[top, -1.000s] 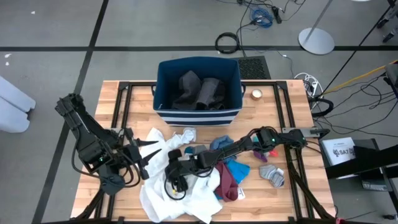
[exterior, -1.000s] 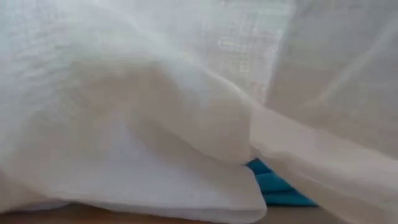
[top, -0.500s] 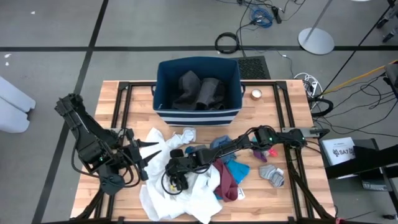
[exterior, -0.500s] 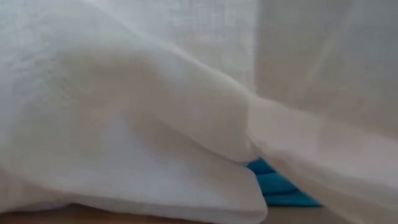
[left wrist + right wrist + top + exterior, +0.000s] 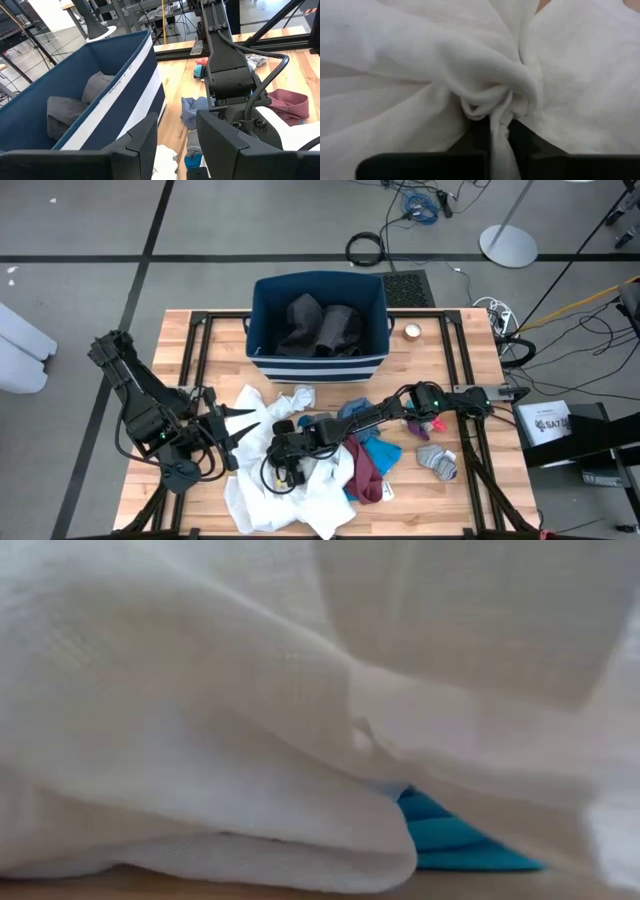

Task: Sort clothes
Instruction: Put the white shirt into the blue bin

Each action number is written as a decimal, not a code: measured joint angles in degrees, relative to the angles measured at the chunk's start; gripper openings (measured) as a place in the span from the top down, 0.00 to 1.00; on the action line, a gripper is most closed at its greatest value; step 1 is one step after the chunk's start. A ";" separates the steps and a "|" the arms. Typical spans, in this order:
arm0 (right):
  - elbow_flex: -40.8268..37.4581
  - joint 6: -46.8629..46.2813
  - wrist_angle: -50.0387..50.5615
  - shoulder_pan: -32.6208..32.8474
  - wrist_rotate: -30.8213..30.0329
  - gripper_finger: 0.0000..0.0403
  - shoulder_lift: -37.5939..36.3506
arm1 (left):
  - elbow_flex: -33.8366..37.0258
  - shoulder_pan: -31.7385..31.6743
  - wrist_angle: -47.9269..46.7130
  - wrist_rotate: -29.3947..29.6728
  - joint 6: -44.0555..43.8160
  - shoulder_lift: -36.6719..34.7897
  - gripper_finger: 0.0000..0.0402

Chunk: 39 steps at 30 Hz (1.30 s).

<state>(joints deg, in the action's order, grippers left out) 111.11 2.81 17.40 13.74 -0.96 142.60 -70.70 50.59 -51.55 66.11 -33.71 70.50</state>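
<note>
Grey pieces (image 5: 318, 326) binned; your right hand (image 5: 499, 131) pinches the white cloth (image 5: 300, 495), left hand (image 5: 232, 430) partly open, pile waits.

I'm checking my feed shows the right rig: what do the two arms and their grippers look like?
Both arms are dark, nearly black, built of blocky jointed segments with black cables looping alongside. The left gripper ends in two flat, pointed dark fingers with angular, squared housings. The right arm carries a small green light near one joint; its right gripper has the same dark, boxy build.
</note>
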 joint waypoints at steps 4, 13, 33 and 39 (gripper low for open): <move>-0.07 -0.02 0.01 0.00 -0.07 0.95 -0.48 | 0.00 0.00 0.00 0.00 0.00 0.00 0.64; -0.48 0.15 3.06 -0.12 -1.35 0.98 -3.97 | 0.00 0.00 -0.03 0.00 0.02 0.00 0.64; -0.31 7.00 7.52 7.00 -16.60 0.99 -20.85 | -0.02 0.00 -0.02 0.00 -0.02 0.00 0.64; -0.26 9.41 9.45 10.05 -22.81 0.99 -26.52 | -0.02 0.00 -0.09 0.00 -0.04 0.00 0.64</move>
<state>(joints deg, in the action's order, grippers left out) 110.85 12.21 26.86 23.79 -23.76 116.08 -70.72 50.59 -51.64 66.11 -33.76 70.50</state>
